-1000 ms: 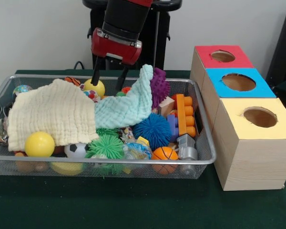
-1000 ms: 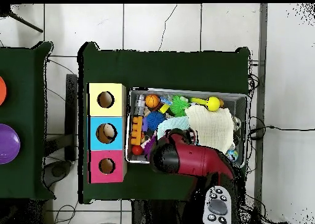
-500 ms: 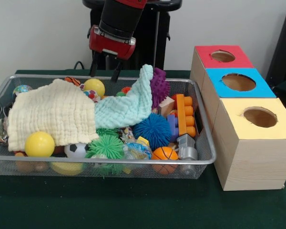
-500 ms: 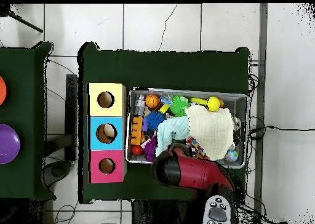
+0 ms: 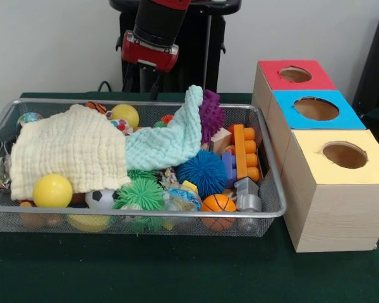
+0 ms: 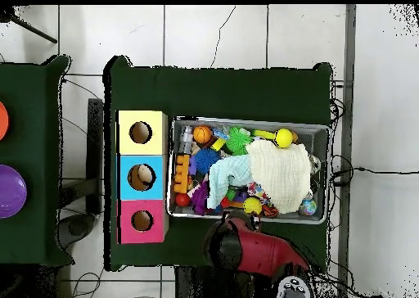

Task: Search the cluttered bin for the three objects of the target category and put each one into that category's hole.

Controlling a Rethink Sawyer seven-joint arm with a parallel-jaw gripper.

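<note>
The wire-mesh bin (image 5: 145, 214) is full of toys, with a cream cloth (image 5: 69, 148) and a pale teal cloth (image 5: 167, 139) over its middle. It also shows in the overhead view (image 6: 245, 119). My gripper (image 5: 141, 82) hangs open and empty above and behind the bin's far rim, over a yellow ball (image 5: 125, 115). In the overhead view the arm (image 6: 245, 246) sits just outside the bin's edge. The red-topped box's hole (image 5: 295, 74) is at the back of the row of boxes; it shows in the overhead view too (image 6: 141, 220).
The blue-topped box (image 5: 316, 108) and the yellow-topped box (image 5: 344, 154) stand in a row beside the bin. In the bin lie a blue spiky ball (image 5: 202, 172), a purple spiky toy (image 5: 211, 117), a green spiky ball (image 5: 141, 192), a basketball (image 5: 218, 203) and an orange block (image 5: 245, 151).
My gripper has drawn back toward the pedestal, empty. The toys and cloths have not moved.
</note>
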